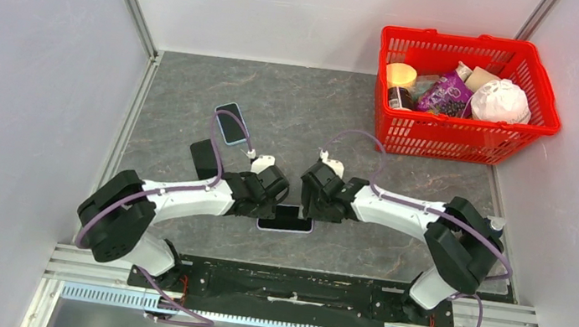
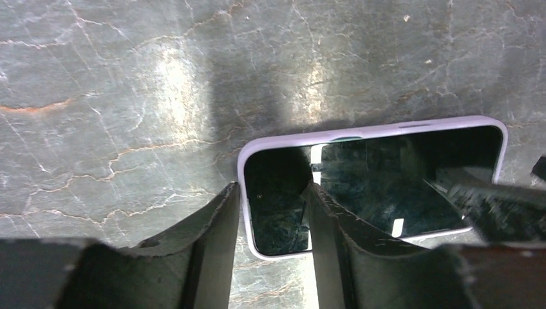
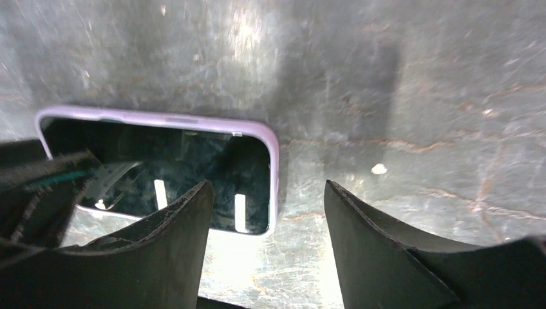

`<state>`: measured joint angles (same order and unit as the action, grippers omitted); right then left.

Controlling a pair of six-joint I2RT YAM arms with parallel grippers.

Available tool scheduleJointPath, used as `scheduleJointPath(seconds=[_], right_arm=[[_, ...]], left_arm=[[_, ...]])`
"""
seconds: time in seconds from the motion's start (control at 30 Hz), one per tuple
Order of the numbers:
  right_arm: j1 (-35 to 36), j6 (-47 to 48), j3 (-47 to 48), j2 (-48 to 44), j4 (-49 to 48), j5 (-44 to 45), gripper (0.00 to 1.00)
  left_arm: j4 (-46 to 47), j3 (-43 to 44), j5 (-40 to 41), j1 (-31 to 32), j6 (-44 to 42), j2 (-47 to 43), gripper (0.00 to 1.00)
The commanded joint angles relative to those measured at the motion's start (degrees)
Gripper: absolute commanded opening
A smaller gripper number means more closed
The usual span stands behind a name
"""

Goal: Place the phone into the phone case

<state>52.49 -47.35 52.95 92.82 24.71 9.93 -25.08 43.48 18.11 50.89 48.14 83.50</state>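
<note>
Straddling one short end of the phone [image 2: 386, 180], the left claw [image 2: 273, 196] stands partly spread. One finger [image 2: 212, 244] lies outside the lilac case [image 2: 360, 132] and the other over the dark screen; whether either touches, I cannot tell. The right claw [image 3: 269, 193] is spread wider at the opposite end, one finger above the screen, the other above bare table [image 1: 303, 98].

One phone sits inside one case, flat on the table near its front edge, between the two claws. From above, the claws cover only a little of it. In each wrist view the far end is blurred behind the other claw.

Farther out, beyond the left arm [image 1: 180, 196], lie two more dark slabs, one with a pale blue rim, one all black; phones or cases, I cannot tell.

One red basket [image 1: 441, 141] stands at the far right corner. It holds at least four things: a yellow-lidded jar [image 1: 401, 77], a purple packet [image 1: 446, 94], a white bundle [image 1: 500, 101] and a pale roll [image 1: 483, 76], half hidden.
</note>
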Motion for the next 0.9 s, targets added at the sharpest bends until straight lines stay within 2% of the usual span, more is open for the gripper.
scheduleJointPath(seconds=[0.0,0.33,0.5,0.73,0.87], right_arm=[[-3.3,3.6,4.5,-2.1,0.9,0.3,0.7],[-4.3,9.0,12.7,7.5,1.4,1.4,0.69],[-4.4,9.5,16.2,12.3,2.3,3.0,0.59],[-4.3,9.5,16.5,14.2,4.8,5.7,0.48],[-4.0,9.8,14.0,13.0,5.7,5.8,0.45]], left_arm=[[-0.8,0.7,-1.1,1.2,-0.5,-2.9,0.51],[-1.2,-6.8,-5.2,1.8,8.0,-10.8,0.5],[-0.2,-10.3,-5.3,4.0,12.4,-13.5,0.48],[1.9,-10.3,-4.7,9.6,15.0,-9.0,0.47],[3.5,-9.5,-3.4,10.2,15.4,-5.6,0.47]])
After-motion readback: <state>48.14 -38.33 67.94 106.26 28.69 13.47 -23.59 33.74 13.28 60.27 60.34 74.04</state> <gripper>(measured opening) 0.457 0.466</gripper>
